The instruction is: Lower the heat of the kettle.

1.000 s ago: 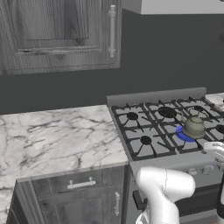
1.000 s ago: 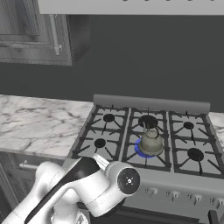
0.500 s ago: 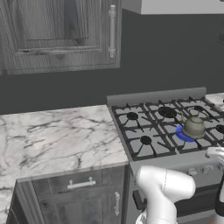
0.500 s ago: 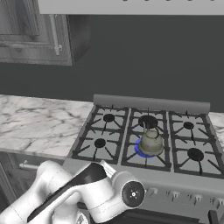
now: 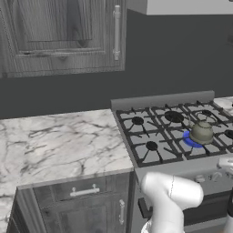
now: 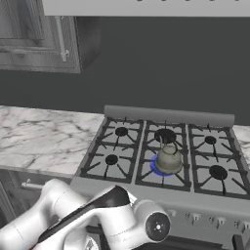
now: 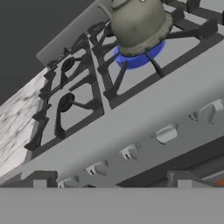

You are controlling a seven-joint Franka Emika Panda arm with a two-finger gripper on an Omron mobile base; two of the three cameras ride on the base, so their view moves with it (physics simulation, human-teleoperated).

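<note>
- Kettle (image 7: 139,22) — top and knob cut off by the upper edge of the hand view; the blue flame (image 7: 138,57) beneath it shows as a partial ring, the rest covered by the kettle's base.
- Knobs (image 7: 165,134) on the stove's front panel — blurred, markings unreadable; settings cannot be told.
- Stove (image 5: 169,161) — right part cut off by the right edge of the left base view.
- Drawer handle (image 6: 30,186) — partly hidden behind the white arm (image 6: 97,219) in the right base view.
</note>
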